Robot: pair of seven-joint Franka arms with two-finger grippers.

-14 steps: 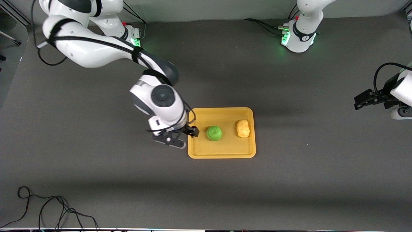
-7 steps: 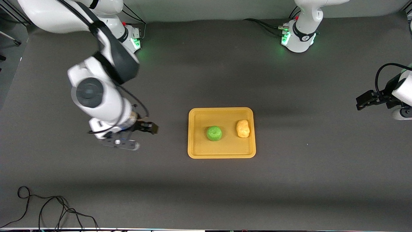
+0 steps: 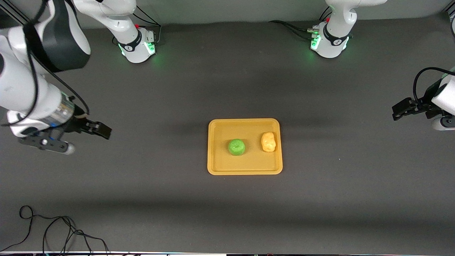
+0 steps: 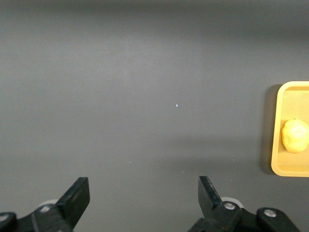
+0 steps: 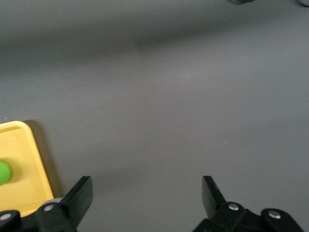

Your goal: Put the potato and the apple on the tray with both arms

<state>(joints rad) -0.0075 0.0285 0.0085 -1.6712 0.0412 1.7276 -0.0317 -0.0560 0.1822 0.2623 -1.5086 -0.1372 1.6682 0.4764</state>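
The orange-yellow tray (image 3: pixel 220 167) lies at the middle of the table. The green apple (image 3: pixel 236 147) and the yellow-orange potato (image 3: pixel 268 142) both rest on it, apart from each other, the potato toward the left arm's end. My right gripper (image 3: pixel 103 131) is open and empty over bare table toward the right arm's end, well away from the tray. My left gripper (image 3: pixel 400 108) is open and empty at the left arm's end. The left wrist view shows the potato (image 4: pixel 295 136) on the tray (image 4: pixel 279 159); the right wrist view shows the tray's corner (image 5: pixel 26 159) and a sliver of apple (image 5: pixel 3 172).
The table is covered with a dark grey mat (image 3: pixel 320 199). A loose black cable (image 3: pixel 60 231) lies at the mat's near corner at the right arm's end. The two arm bases (image 3: pixel 137 44) (image 3: pixel 328 42) glow green along the edge farthest from the front camera.
My right arm has swung away from the tray's edge toward its own end of the table, gripper open and empty. The apple, potato, tray and left arm have stayed put.
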